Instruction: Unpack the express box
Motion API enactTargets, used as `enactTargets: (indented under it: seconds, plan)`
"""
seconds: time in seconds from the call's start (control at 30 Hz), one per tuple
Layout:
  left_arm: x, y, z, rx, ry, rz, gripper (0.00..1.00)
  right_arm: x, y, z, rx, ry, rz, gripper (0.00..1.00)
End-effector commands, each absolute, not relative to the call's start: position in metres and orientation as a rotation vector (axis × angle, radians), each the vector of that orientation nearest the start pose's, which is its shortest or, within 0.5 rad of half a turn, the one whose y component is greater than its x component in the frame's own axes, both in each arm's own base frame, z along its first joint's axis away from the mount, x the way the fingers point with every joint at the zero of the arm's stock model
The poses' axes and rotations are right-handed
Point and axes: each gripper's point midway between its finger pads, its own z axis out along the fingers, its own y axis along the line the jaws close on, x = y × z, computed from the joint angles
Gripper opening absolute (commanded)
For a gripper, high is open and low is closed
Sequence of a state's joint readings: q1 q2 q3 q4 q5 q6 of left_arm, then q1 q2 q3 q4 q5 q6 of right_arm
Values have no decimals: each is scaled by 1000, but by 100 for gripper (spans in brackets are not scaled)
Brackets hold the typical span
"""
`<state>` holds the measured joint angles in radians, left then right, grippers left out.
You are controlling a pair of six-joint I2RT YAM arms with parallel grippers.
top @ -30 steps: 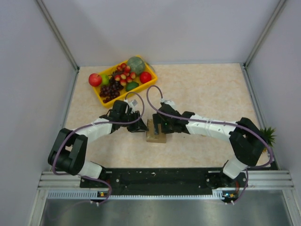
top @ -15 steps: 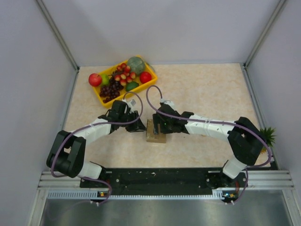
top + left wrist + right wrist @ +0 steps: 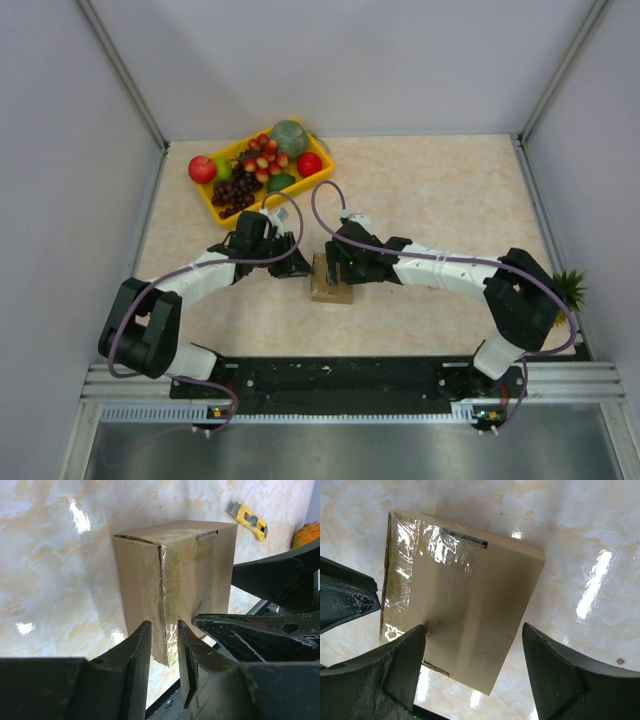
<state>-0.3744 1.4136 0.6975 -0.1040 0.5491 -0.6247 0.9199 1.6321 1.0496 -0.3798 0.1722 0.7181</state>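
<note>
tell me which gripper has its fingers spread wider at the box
The right gripper: its fingers stand wide apart across the express box, while the left gripper shows only a narrow gap at its taped corner.

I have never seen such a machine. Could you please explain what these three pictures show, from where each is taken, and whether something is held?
These are two black-and-white robot arms bolted at the near edge of a beige marbled table. One picture looks down from above and behind them; the other two come from a camera on each wrist, so each hand's own dark fingers show. On the table lie a small brown cardboard box sealed with clear tape, a yellow plastic tray of fruit at the back left and, in the left wrist picture, a yellow utility knife. The right hand is open, one finger on each side of the box. The left hand has its fingers close together at the box's taped corner; whether it grips there, I cannot tell.
</note>
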Motion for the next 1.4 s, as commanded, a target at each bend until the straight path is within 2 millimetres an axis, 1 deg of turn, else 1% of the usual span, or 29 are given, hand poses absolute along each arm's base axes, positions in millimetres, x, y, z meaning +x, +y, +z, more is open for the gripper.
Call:
enactTargets:
  seconds: [0.0,0.13,0.2,0.4,0.6,0.73,0.9,1.07,1.23,1.37]
  plan:
    - [268,-224,89,-18,2483,-1107,32,236,302,53,-211,2609,351,75]
    - [268,-220,84,-27,2499,-1064,22,236,303,54,-210,2609,357,74]
    - [268,-220,82,-26,2503,-1064,22,235,303,53,-211,2613,355,74]
    - [265,-223,76,-23,2520,-1095,21,235,304,53,-211,2615,358,74]
    - [265,-221,70,-28,2541,-1070,20,235,304,51,-211,2620,358,73]
    - [267,-213,64,-51,2569,-996,19,234,304,51,-211,2622,354,73]
    - [267,-196,51,-107,2632,-838,16,234,302,51,-204,2625,347,72]
    - [266,-185,42,-139,2658,-753,15,235,301,50,-194,2625,345,72]
    - [264,-179,36,-164,2685,-727,14,234,301,49,-196,2628,342,72]
    - [262,-183,37,-160,2686,-759,15,233,300,49,-192,2629,340,72]
